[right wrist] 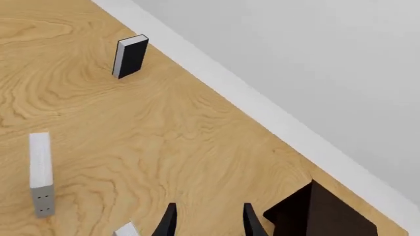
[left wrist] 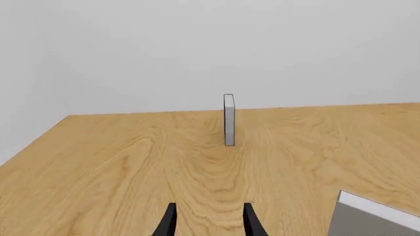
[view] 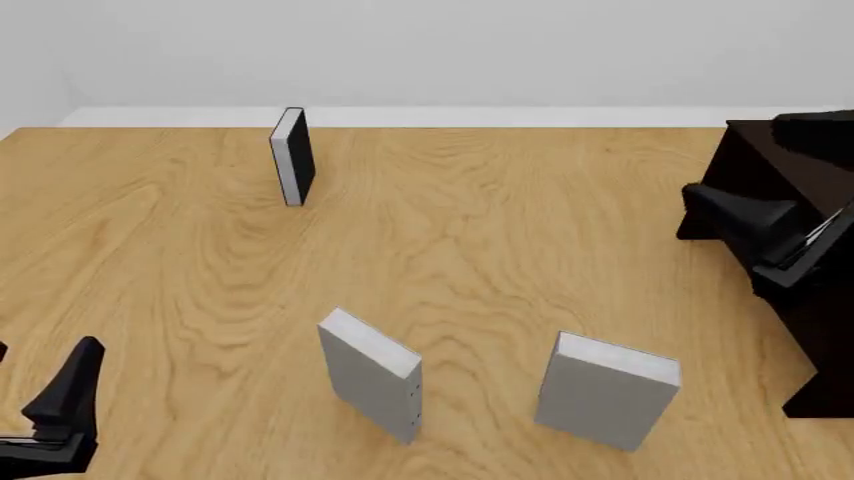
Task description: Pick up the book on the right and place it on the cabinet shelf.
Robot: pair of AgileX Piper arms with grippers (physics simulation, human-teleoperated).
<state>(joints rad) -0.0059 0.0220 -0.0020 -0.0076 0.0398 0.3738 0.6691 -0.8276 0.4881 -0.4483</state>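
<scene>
- Parked low at the near left edge, the left gripper (view: 54,420) is seen unclenched and empty.
- Well ahead of it, the black-covered book (view: 374,375) stands upright.
- Further right, the book (view: 607,392) stands ungrasped, well below the right gripper (view: 781,235), whose fingers are parted beside the cabinet (view: 814,330), presumably staged for descent.

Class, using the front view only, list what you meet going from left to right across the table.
Left claw → black-covered book → grey book with dots on its edge → plain grey book → dark cabinet.
</scene>
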